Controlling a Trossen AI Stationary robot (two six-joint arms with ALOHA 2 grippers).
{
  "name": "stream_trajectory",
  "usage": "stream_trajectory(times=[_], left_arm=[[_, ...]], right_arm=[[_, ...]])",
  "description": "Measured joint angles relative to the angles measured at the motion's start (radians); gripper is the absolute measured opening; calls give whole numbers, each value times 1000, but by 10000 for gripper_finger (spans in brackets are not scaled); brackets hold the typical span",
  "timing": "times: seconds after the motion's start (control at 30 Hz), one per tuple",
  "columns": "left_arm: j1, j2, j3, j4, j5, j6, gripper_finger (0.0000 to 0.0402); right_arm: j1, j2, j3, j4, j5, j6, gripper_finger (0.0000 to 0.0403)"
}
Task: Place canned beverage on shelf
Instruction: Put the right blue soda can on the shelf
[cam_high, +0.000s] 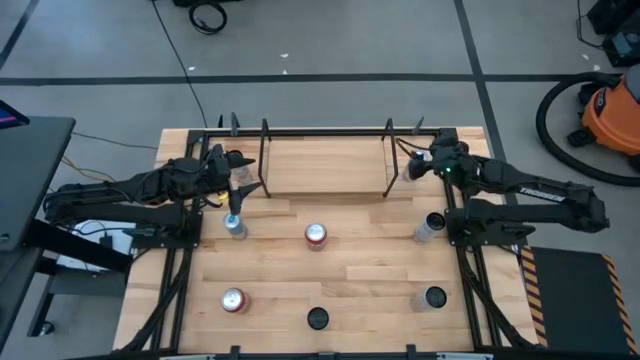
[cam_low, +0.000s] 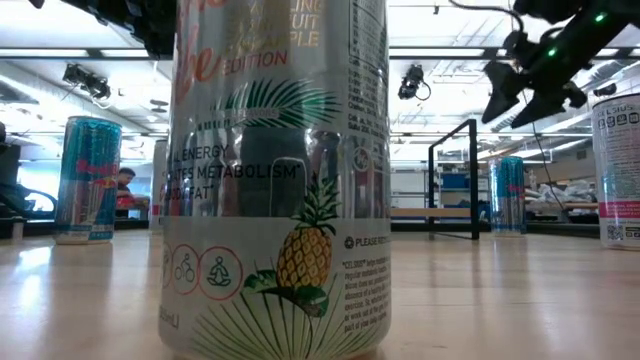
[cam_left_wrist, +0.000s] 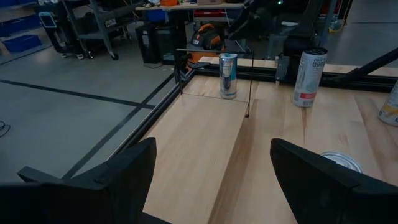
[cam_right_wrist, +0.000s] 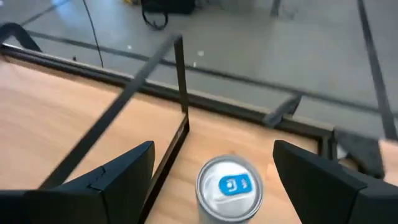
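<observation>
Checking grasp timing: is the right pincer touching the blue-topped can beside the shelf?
Apart. The right wrist view shows the right pincer open, the can standing between its fingers with clear gaps either side.

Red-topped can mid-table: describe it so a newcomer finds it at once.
Find the low black-rod shelf with a light wood board at the back of the wooden table. Just in front of its middle stands a can with a red top. The only other red-topped can sits near the front left corner.
</observation>
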Motion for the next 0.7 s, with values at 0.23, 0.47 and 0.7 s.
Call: stream_trajectory(times=[0.23,0.47,0.7], left_arm=[[0,0,0,-1,0,-26,318],[0,0,0,-1,0,-26,318],[0,0,0,-1,0,-26,318]], right_arm=[[-64,108,0,-2,-107,34,337],[-102,199,0,-5,-102,33,337],[-132,229,0,-8,-101,28,337]])
